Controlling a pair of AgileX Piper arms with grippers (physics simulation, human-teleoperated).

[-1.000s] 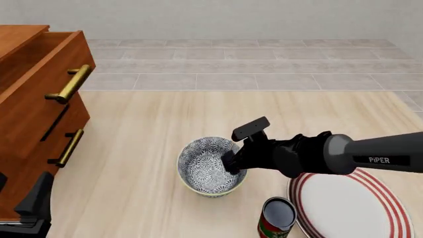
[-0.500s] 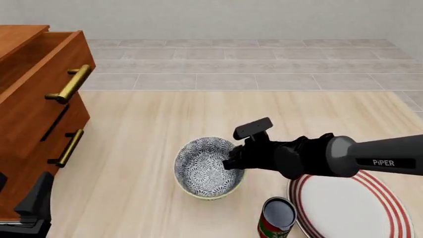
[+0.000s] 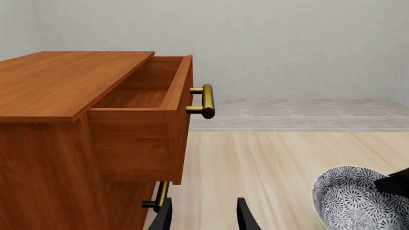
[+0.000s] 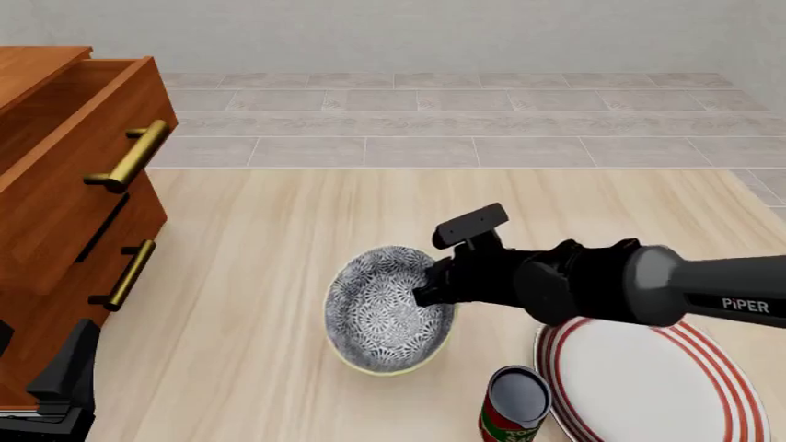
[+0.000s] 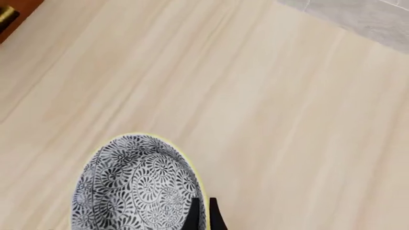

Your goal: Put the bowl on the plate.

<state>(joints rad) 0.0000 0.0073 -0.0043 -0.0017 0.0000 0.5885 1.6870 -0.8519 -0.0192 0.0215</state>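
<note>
The right claw [image 4: 433, 287] is clamped on the rim of the grey-and-white floral bowl [image 4: 383, 310] — tilted, lifting step. Next, I judge, carry it toward the red-ringed white plate [image 4: 651, 387] at lower right — clearing the small red can [image 4: 514, 405].

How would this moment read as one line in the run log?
right gripper: shut on bowl rim, bowl tilted | plate: empty | left gripper: open, idle

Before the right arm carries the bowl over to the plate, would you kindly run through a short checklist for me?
1. Right claw shut on the bowl rim: ok, fingers pinch the rim in the right wrist view.
2. Bowl clear of the table: cannot tell; it is tilted.
3. Plate bare of other things: ok as far as visible.
4. Red can between bowl and plate: not ok, it may be in the way.
5. Left claw away from the bowl: ok, open and holding nothing.
</note>
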